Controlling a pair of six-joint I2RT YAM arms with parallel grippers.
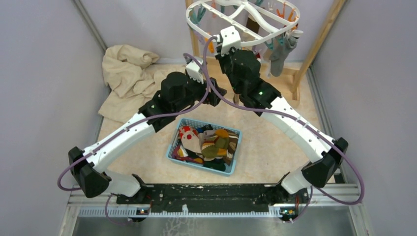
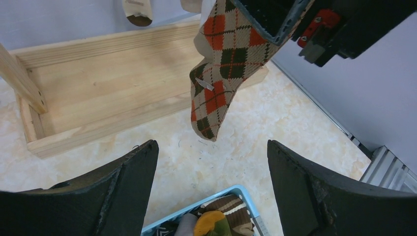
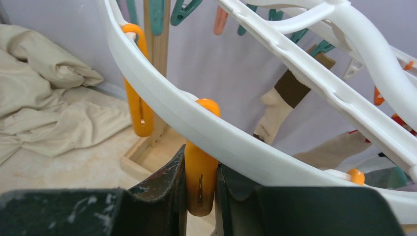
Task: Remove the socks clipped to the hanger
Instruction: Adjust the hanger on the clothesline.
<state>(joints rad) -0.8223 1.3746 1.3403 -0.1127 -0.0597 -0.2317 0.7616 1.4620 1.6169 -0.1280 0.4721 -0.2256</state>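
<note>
The right gripper (image 3: 200, 164) is up at the near rim of the white plastic oval hanger (image 3: 236, 142), its two black fingers (image 3: 164, 184) pinched tight on an orange plastic clip (image 3: 199, 191) that hangs from the ring. The clip sits squarely between the pads, touching both.

Just below it hangs a cream, orange and dark green argyle sock (image 2: 223, 69). Its top edge is hidden behind the right arm's black body, so I cannot tell which clip holds it. The left gripper (image 2: 212, 147) waits beneath it with its jaws spread wide and nothing in them; the sock's toe dangles above the gap, clear of both fingers.

A grey fabric sock (image 1: 280, 54) hangs from the hanger's far right side, and a brown-and-cream sock (image 3: 280, 108) from the ring beyond. On the floor under the arms, a light blue plastic basket (image 1: 175, 140) holds a heap of mixed socks (image 1: 209, 145).
</note>
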